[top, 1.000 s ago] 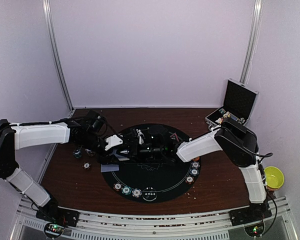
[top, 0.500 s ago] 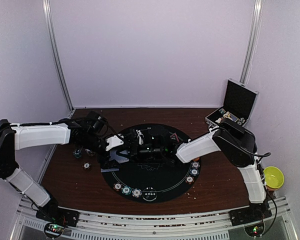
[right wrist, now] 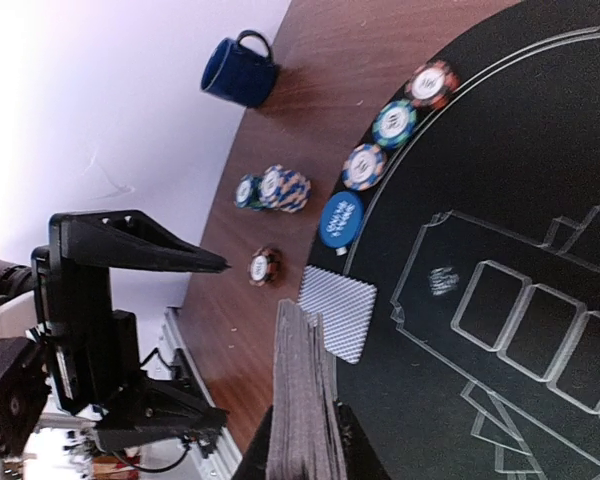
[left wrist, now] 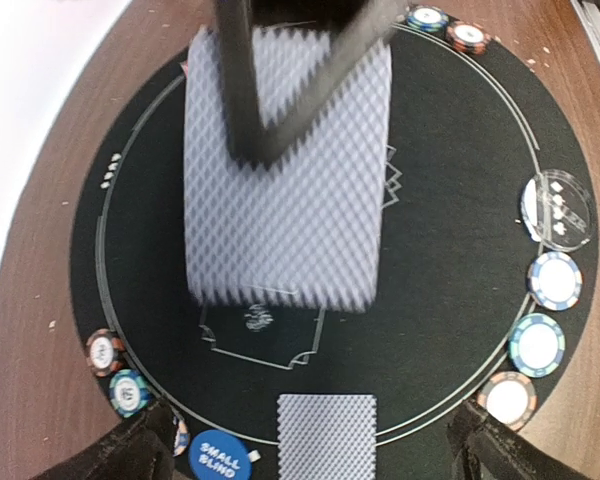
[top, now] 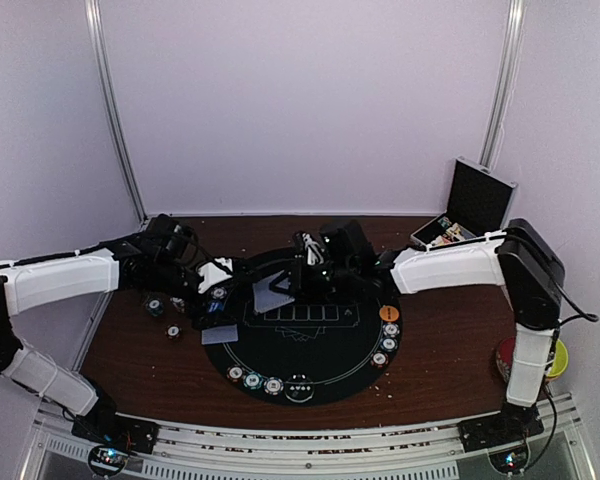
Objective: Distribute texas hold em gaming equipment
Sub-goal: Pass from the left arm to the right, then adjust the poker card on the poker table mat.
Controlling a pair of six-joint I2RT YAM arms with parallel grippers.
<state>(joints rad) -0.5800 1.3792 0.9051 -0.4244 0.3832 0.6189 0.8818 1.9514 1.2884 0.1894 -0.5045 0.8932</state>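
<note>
Black mat [top: 310, 372] on brown table [top: 130, 355], top view. Found right gripper [top: 292, 280] closed narrow on deck [top: 273, 297], the deck tilted at its fingertips and raised above the mat. Found left gripper [top: 221, 288] spread wide and holding nothing, just beside the deck and apart from it. Noted one card [top: 218, 335] flat at the mat edge, on the near side of the left gripper. Noted orange disc [top: 389, 313] below the right forearm. Noted chips [top: 252, 380] on the near rim, well apart from both grippers. Noted case [top: 475, 200] standing open behind the right arm.

Left wrist view. Saw the deck blurred, grey backs showing, ahead of the wide-set fingers [left wrist: 130, 452], with the right gripper's dark fingers across its far end. Saw the card flat on the mat between the left fingertips, and blue disc [left wrist: 218, 456] just beside it. Saw chips along the rim to either side.

Right wrist view. Saw the deck edge-on, pinched between the right fingers. Saw the left gripper opposite, jaws gaping and empty. Beyond the deck, noted the card, the blue disc and a row of rim chips. Past those, noted mug [right wrist: 238, 72] on bare wood.
</note>
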